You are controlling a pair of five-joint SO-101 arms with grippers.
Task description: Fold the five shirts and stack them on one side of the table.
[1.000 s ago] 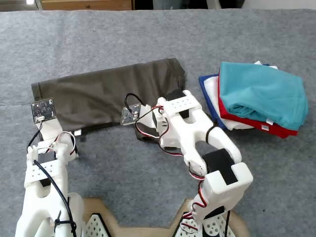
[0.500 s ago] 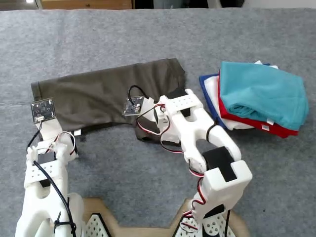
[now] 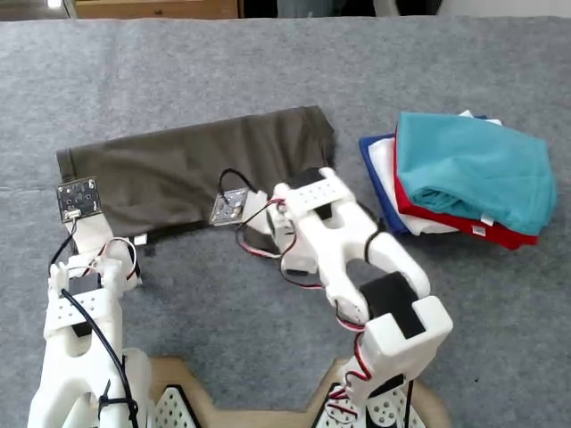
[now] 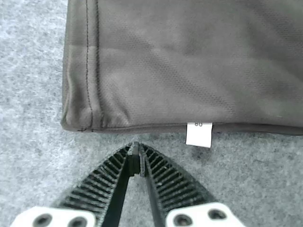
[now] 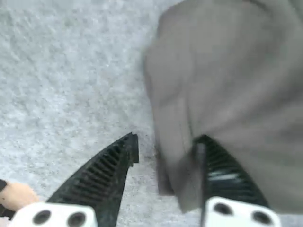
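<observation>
SHIRT: dark olive-brown shirt lies flat on grey felt table, well apart from the four-shirt folded stack | RIGHT: my right claw stayed at the near corner, released, cloth between its jaws | LEFT: my left claw clenched empty beside the hem | NEXT: last fold not begun

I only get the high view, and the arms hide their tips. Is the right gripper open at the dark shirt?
Observer: Yes, the right gripper is open; an edge of the dark shirt lies between its fingers.
Operator: And the left?
Observer: The left gripper is shut and empty, tip just short of the hem.
Operator: Any landmark there?
Observer: A white tag hangs from the hem, beside that tip.
</observation>
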